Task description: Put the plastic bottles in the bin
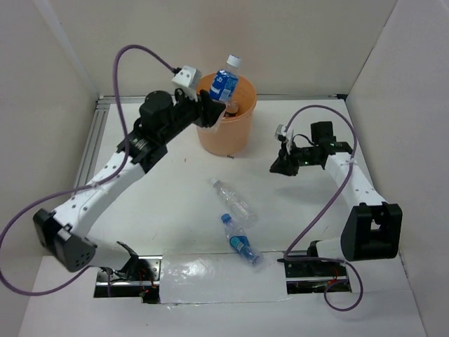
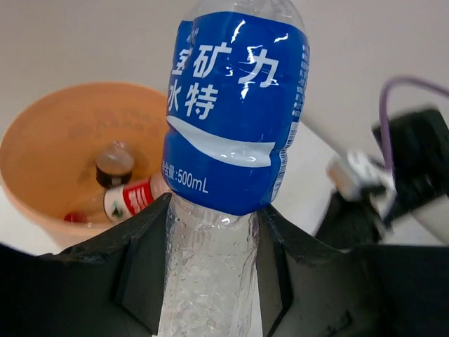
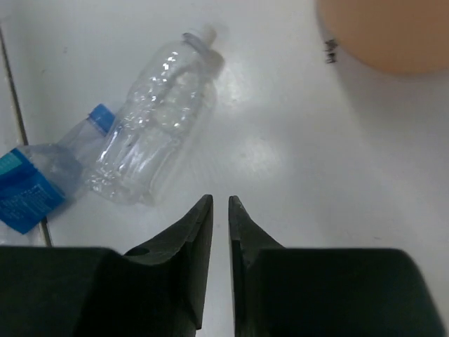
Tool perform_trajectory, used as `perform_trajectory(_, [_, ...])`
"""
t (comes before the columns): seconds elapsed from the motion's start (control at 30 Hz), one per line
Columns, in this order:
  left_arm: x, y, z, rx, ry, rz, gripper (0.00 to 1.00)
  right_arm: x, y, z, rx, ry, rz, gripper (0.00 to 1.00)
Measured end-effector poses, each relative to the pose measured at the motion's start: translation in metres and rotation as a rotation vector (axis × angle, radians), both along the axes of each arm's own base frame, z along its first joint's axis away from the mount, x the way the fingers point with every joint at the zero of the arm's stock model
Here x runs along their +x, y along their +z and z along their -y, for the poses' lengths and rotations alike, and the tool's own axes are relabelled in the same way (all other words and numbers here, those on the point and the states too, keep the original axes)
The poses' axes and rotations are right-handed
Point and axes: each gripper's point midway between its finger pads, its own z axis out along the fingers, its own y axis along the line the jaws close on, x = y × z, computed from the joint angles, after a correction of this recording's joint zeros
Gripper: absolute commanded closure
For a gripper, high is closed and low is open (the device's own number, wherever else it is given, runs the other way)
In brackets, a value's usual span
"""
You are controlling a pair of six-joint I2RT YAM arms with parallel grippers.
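My left gripper (image 1: 216,109) is shut on a clear bottle with a blue label (image 1: 224,84) and white cap, holding it tilted over the rim of the pale-orange bin (image 1: 235,137). In the left wrist view the fingers (image 2: 140,260) clamp the bottle's clear body below the label (image 2: 235,105), and the bin (image 2: 63,133) holds a red-labelled bottle (image 2: 130,199) and a dark-capped one (image 2: 114,163). A clear bottle (image 1: 233,200) (image 3: 154,119) and a blue-labelled bottle (image 1: 242,242) (image 3: 31,186) lie on the table. My right gripper (image 1: 280,165) (image 3: 220,203) is shut and empty, right of the bin (image 3: 393,35).
White walls close in the table at the left, back and right. A metal rail (image 1: 95,140) runs along the left edge. A shiny plastic sheet (image 1: 210,277) lies between the arm bases. Purple cables loop above both arms.
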Motion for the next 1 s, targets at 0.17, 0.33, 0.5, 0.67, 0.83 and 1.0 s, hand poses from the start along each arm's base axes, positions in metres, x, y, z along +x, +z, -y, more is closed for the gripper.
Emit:
perform_trajectory(0.17, [0.077,-0.019,0.022,-0.045,0.100,-0.035,0.66,-0.027,-0.012,-0.029,0.000,0.091,-0.079,0.19])
perform_trajectory(0.33, [0.142,-0.050,0.034,-0.032,0.216,-0.087,0.01,-0.050,-0.026,-0.055,0.001,0.113,-0.192,0.00])
perform_trajectory(0.5, [0.172,-0.057,0.035,-0.023,0.268,-0.108,0.01,-0.059,-0.037,-0.080,-0.013,0.088,-0.298,0.00])
perform_trajectory(0.67, [0.160,-0.035,0.025,-0.041,0.277,-0.076,0.01,-0.070,-0.066,-0.105,-0.072,0.058,-0.384,0.00])
perform_trajectory(0.83, [0.075,-0.015,-0.026,-0.038,0.277,-0.044,0.01,-0.074,-0.100,-0.130,-0.166,0.013,-0.410,0.00])
perform_trajectory(1.0, [-0.050,-0.017,-0.085,-0.123,0.257,-0.009,0.01,-0.066,-0.129,-0.140,-0.289,-0.089,-0.337,0.18])
